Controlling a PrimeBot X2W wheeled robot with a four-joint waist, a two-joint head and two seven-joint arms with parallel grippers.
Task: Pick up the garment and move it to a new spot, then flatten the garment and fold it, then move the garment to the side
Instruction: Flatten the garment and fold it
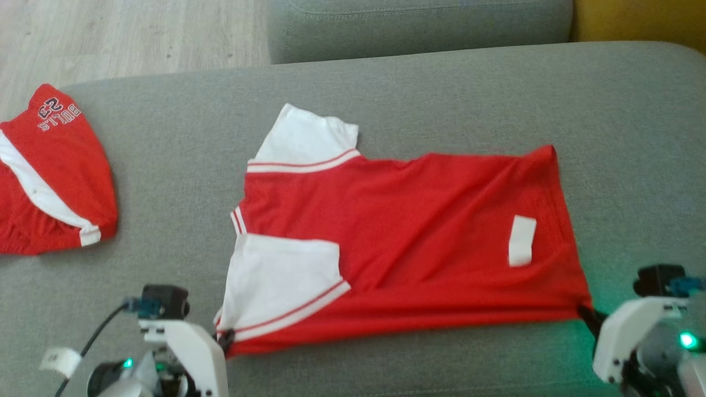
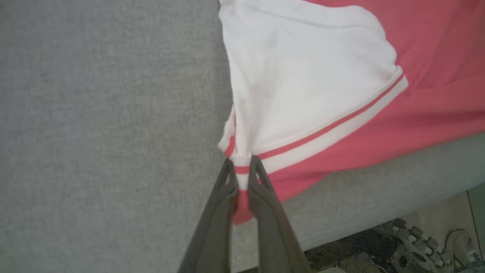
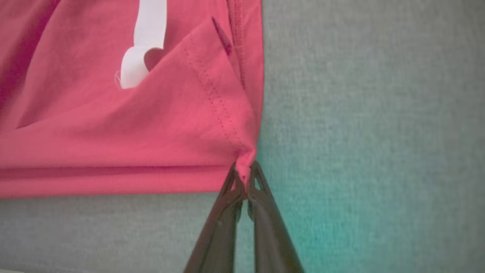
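Note:
The garment [image 1: 408, 242] is a red shirt with white sleeves, lying sideways on the grey cushion, hem to the right. My left gripper [image 1: 227, 337] is shut on the garment's near left corner by the white sleeve [image 1: 278, 281]. In the left wrist view the two dark fingers [image 2: 261, 197] pinch the striped cuff and red fabric [image 2: 242, 172] of the garment [image 2: 435, 110]. My right gripper [image 1: 586, 314] is shut on the near hem corner. In the right wrist view its fingertips [image 3: 232, 185] clamp the red corner [image 3: 246, 161]. A white label [image 3: 146, 41] lies on the red cloth.
A second red and white piece of clothing [image 1: 52, 176] printed with 23 lies at the cushion's left edge. Grey cushion [image 1: 469, 88] stretches behind the garment, with a sofa back [image 1: 419, 22] beyond and wood floor [image 1: 127, 33] at the upper left.

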